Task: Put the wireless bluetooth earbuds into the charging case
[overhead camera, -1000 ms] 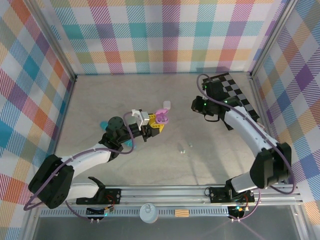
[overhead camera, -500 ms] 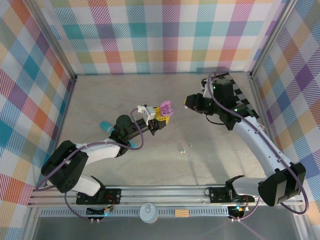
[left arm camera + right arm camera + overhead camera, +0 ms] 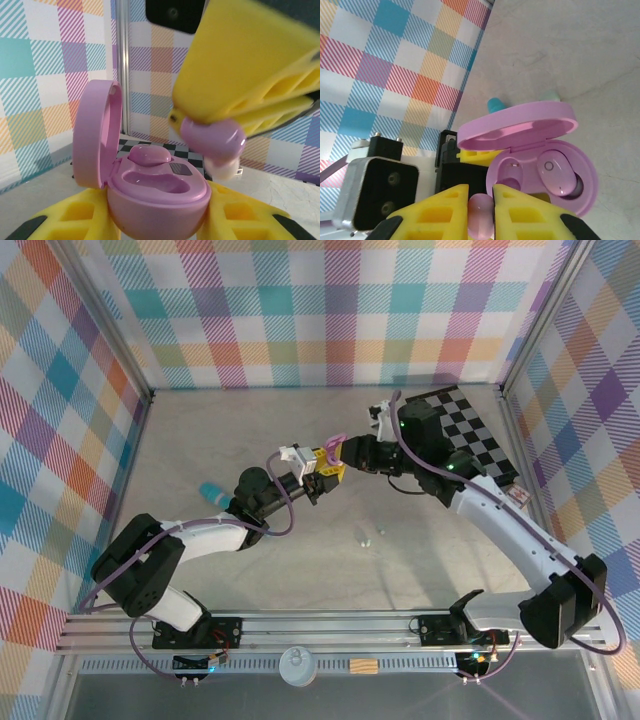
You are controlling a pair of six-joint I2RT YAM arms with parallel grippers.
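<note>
The purple charging case (image 3: 160, 200) is held off the table with my left gripper (image 3: 157, 222) shut on its body. Its lid (image 3: 95, 135) stands open. One purple earbud (image 3: 148, 154) sits in the far socket, and the near socket (image 3: 510, 175) is empty. My right gripper (image 3: 480, 200) is shut on a second purple earbud (image 3: 480, 217), which hangs just above the case's right rim (image 3: 212, 140). In the top view the two grippers meet at mid-table: the left (image 3: 322, 472) and the right (image 3: 350, 453), which covers most of the case.
A teal cylinder (image 3: 210, 491) lies at the left of the table. Small pale pieces (image 3: 365, 535) lie near the middle. A black-and-white checkered mat (image 3: 470, 435) covers the back right corner. Plaid walls ring the table.
My right gripper has swung left from the checkered mat with the earbud until it is over the case. The left arm has carried the case a little back and right.
</note>
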